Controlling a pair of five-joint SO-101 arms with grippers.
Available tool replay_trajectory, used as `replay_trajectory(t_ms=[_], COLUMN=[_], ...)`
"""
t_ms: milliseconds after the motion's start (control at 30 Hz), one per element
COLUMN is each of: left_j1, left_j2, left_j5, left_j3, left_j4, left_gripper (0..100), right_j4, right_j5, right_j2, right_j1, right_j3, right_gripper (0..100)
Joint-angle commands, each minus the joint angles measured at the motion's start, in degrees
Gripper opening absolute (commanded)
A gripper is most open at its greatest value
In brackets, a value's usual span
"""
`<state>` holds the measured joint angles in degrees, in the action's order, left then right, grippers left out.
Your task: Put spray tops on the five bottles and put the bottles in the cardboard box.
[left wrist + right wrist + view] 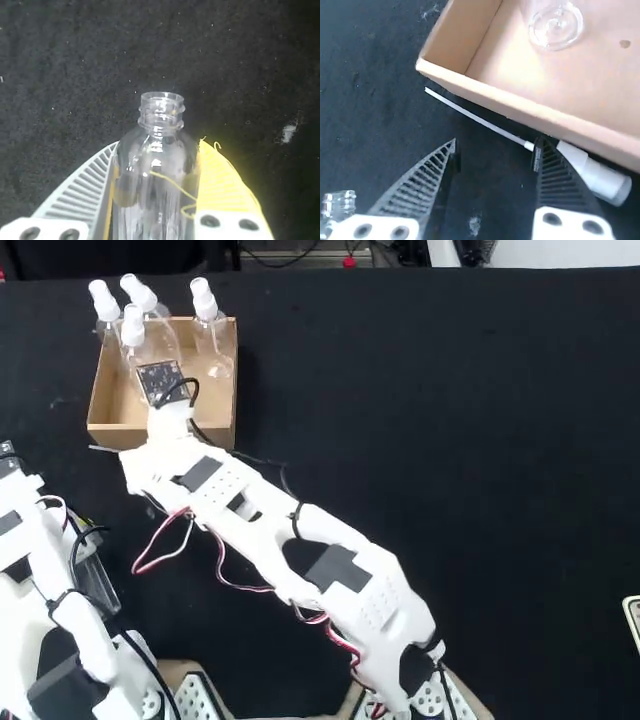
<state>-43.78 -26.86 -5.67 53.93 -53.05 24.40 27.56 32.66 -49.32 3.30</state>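
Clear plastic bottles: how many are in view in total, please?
5. Four clear plastic bottles with white spray tops stand in the brown cardboard box; the fifth bottle, with no top, is held in the left gripper. None seems hidden.

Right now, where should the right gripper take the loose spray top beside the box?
Grip the spray top by its thick white head, not the thin tube. It lies flat along the cardboard box, so probably come from above, open right gripper straddling the head.
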Motion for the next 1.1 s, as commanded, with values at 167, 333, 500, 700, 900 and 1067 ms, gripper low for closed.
replay_trajectory(t_ms=[167, 333, 500, 700, 900, 1067], left_j1=[-0.40, -0.40, -0.40, -0.40, -0.40, -0.40], left_j2=[-1.41, -1.41, -1.41, -1.41, -1.41, -1.41], left_j5=[0.09, 0.09, 0.09, 0.09, 0.00, 0.00], left_j3=[-2.24, -2.24, -2.24, -2.24, -2.24, -2.24], left_j4=[0.79, 0.79, 0.79, 0.88, 0.88, 0.88], left_gripper=[5, 5, 5, 5, 5, 5], right_j4=[-0.79, -0.70, 2.20, 2.90, -2.46, -8.09], right_j5=[-6.33, -7.65, -7.65, -7.65, -7.82, -7.65], right_j2=[-1.27, -1.45, -5.49, -9.45, -8.57, -5.85], right_j1=[1.41, 0.88, 0.70, 1.67, 1.67, 1.32], right_j3=[-2.51, -2.68, -3.82, -4.62, -5.93, -6.37], right_gripper=[23.7, 23.7, 23.7, 23.7, 23.7, 23.6])
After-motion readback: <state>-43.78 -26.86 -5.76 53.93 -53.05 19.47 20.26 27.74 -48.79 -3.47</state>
